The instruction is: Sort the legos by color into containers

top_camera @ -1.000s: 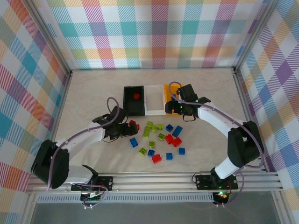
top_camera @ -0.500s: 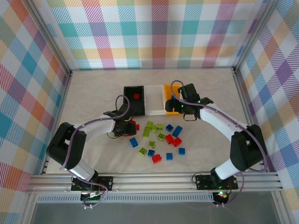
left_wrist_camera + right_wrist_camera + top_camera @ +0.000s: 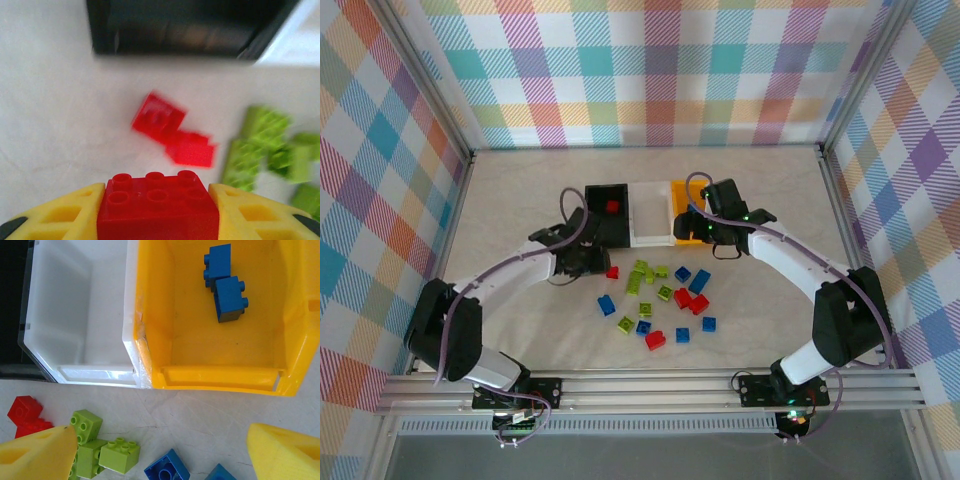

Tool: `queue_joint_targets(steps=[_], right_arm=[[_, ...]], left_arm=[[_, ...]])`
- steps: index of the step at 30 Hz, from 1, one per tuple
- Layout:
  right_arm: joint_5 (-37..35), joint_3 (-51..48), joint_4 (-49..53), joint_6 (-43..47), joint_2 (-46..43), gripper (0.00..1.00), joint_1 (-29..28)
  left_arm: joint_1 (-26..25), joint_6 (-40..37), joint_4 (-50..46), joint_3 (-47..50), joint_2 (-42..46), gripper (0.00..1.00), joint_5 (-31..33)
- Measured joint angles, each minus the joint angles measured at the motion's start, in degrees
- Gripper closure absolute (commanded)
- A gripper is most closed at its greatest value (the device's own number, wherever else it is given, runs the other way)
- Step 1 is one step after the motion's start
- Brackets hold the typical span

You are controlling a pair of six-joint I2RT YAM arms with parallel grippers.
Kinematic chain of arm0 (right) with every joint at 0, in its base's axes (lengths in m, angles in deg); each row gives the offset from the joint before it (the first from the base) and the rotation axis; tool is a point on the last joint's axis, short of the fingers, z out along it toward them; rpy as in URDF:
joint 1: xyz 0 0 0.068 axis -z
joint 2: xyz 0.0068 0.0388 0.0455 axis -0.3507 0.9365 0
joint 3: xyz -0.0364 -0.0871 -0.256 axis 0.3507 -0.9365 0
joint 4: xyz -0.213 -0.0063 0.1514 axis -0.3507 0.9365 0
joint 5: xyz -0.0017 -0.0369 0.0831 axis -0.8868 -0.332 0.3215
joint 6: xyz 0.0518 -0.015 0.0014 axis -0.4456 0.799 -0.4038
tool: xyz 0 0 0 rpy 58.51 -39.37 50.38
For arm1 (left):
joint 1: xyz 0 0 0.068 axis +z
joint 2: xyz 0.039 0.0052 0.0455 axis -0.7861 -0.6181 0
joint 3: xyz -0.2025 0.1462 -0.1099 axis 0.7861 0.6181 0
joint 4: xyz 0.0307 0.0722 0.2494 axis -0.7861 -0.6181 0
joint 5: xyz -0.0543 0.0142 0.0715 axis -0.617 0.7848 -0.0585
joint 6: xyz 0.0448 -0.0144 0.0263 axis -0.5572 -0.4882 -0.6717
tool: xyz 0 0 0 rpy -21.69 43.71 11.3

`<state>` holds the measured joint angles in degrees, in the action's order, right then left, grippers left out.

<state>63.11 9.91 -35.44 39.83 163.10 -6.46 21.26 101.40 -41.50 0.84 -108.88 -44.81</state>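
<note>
- Top external: the left gripper [image 3: 594, 262] hung just short of the black bin [image 3: 590, 215], and the right gripper [image 3: 708, 238] by the yellow bin [image 3: 682, 238]. Pale table [image 3: 520, 200], plaid walls [image 3: 660, 70].
- Left wrist: its fingers pinched a red brick [image 3: 157, 205], studs up, long axis finger to finger. Loose red bricks [image 3: 170, 132] and green bricks [image 3: 260, 145] lay ahead.
- Right wrist: its fingers stood spread wide. Two blue bricks [image 3: 225, 282] lay in the yellow bin ahead.

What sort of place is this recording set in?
Probably a lab robot cell, not a home: a pale tabletop boxed in by aluminium rails and plaid walls, with legos and three small bins laid out.
</note>
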Motion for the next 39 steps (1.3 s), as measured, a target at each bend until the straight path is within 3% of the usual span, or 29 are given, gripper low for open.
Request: queue_joint_targets(steps=[5, 16, 17, 19, 21, 29, 39], right_arm=[[-0.02, -0.15, -0.57, -0.15, 0.0, 0.12, 0.0], [-0.26, -2.73, -0.66, -0.15, -1.62, 0.12, 0.0], [-0.24, -2.82, -0.59, -0.15, -2.01, 0.11, 0.0], [-0.24, -2.95, -0.57, -0.15, -2.67, 0.11, 0.0], [-0.22, -3.13, -0.57, -0.15, -3.28, 0.11, 0.0], [-0.2, -3.67, 0.59, -0.17, -3.87, 0.12, 0.0], [0.22, -7.26, 4.63, -1.53, -3.85, 0.23, 0.0]], left_arm=[[1.55, -0.28, 0.28, -12.79, -4.02, 0.53, 2.21], [5.22, -2.16, -3.02, -32.52, -29.14, 0.5, 9.11], [5.22, -2.36, -3.45, -33.66, -30.47, 0.46, 9.62], [5.22, -2.93, -4.37, -35.36, -32.06, 0.27, 10.21], [5.22, -3.28, -4.61, -36.39, -32.61, 0.15, 10.14], [4.92, -2.71, -4.26, -35.85, -29.57, 0.02, 8.55], [-0.11, 2.23, 5.33, -13.9, -1.49, 0.0, 2.23]])
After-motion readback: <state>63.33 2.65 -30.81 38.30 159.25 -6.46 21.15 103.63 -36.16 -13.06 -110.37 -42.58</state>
